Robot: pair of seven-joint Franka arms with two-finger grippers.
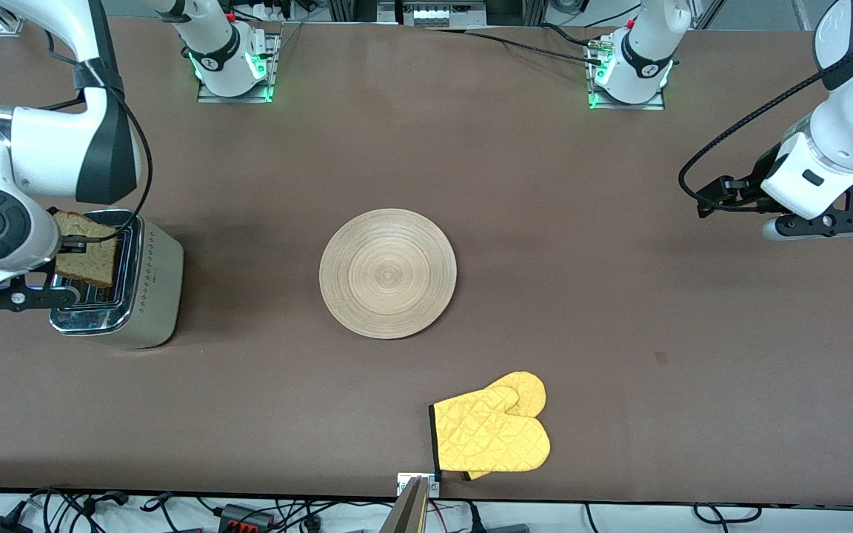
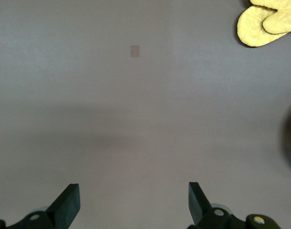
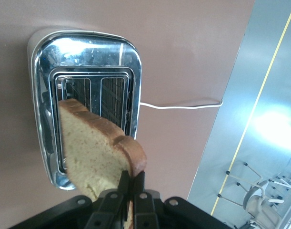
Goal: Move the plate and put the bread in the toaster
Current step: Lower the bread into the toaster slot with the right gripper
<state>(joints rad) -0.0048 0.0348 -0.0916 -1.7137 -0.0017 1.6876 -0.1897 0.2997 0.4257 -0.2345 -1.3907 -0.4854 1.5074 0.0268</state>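
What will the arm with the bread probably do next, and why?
Probably lower it a little, lining it up with a slot. The right gripper is shut on the bread, which hangs over the toaster, not yet inside. The left gripper waits open over bare table.

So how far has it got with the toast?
The plate lies bare mid-table, so the bread is already off it. Right now the right pincer is shut on the slice, holding it over the toaster, not yet in a slot. Lowering and letting go remain. The left pincer waits open over bare table at its own end.
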